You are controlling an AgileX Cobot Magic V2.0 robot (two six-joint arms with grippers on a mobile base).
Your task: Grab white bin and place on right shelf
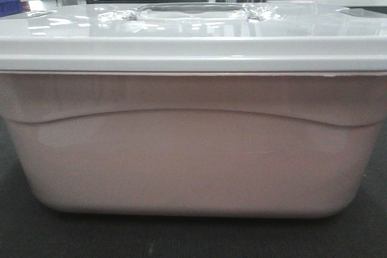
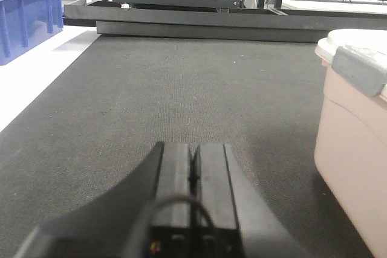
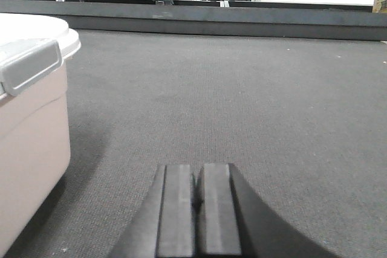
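We are recording the white bin (image 1: 193, 161) sitting upright on the dark mat (image 1: 193, 237), its glossy lid (image 1: 193, 37) closed, with the recessed handle (image 1: 190, 9) at 12 o'clock. A curved moulded line is crossing its pinkish translucent wall. It is lying at 3 o'clock in the left wrist view and at 9 o'clock in the right wrist view.

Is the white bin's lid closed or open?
Closed. The lid lies flat on the rim of the white bin, and a grey latch is folded down at each end.
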